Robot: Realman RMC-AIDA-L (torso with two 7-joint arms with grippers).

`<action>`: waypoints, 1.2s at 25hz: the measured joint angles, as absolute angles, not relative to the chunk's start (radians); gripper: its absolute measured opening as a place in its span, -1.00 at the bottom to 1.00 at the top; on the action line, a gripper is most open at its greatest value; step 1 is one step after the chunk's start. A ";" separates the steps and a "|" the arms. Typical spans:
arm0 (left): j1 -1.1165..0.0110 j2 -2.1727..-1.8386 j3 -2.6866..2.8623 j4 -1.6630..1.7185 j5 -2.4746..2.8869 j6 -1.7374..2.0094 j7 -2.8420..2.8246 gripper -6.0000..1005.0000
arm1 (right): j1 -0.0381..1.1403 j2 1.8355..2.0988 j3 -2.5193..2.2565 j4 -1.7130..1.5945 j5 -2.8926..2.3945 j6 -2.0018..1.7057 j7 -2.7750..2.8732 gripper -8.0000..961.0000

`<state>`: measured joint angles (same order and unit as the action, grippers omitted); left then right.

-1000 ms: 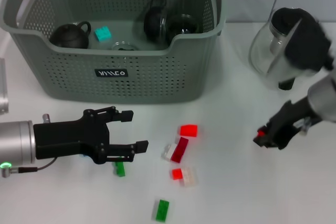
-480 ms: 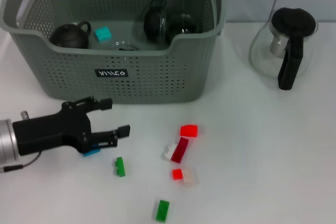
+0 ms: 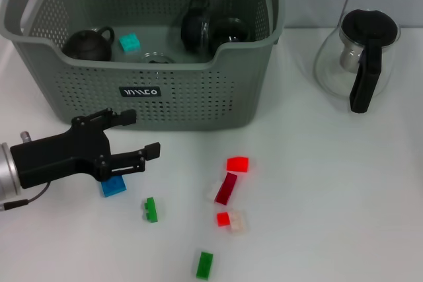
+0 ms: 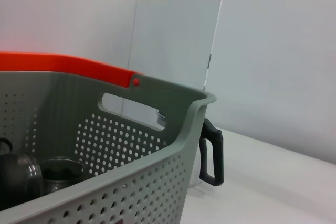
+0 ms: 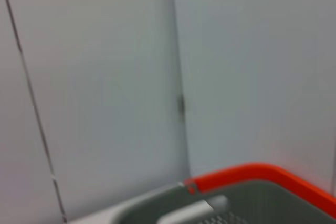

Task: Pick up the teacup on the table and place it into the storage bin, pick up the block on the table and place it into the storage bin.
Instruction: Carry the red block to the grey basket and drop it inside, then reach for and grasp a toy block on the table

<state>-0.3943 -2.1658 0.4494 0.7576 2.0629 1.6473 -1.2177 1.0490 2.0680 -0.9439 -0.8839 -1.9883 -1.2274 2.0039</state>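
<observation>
Left claw (image 3: 140, 134) spread, reaching in level just above blue block (image 3: 113, 186), before storage bin (image 3: 192, 100); right claw unseen.

Open left claw (image 3: 142, 133) above blue block (image 3: 113, 186)

At the lower left of the head view, the left arm ends in a matte black two-fingered gripper (image 3: 135, 135) of angular, blocky build, with small round screws or pivot pins showing along its finger linkages. Behind it sits a silver brushed-metal cylindrical wrist section (image 3: 5, 175). A thin dark cable (image 3: 30, 198) loops beneath that cylinder. The right arm is not visible in the head view.
</observation>
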 joint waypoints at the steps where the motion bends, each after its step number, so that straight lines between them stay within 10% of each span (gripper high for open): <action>1: -0.394 -2.165 0.449 0.758 2.063 1.646 -1.217 0.72 | 1.044 2.065 -0.960 -0.871 -1.994 -1.205 1.989 -0.29; 9: -0.398 -2.162 0.448 0.768 2.063 1.650 -1.202 0.72 | 0.927 2.093 -0.966 -0.955 -1.880 -1.208 1.830 -0.22; 15: -0.395 -2.153 0.428 0.800 2.062 1.718 -1.199 0.72 | 0.739 2.088 -0.965 -1.060 -1.682 -1.468 1.725 0.23; 17: -0.395 -2.145 0.414 0.811 2.062 1.763 -1.185 0.72 | 0.664 2.087 -0.964 -1.085 -1.675 -1.593 1.655 0.71; 30: -0.418 -2.140 0.531 0.936 2.242 1.760 -1.134 0.72 | 0.433 2.100 -0.982 -0.976 -1.900 -1.804 1.438 0.93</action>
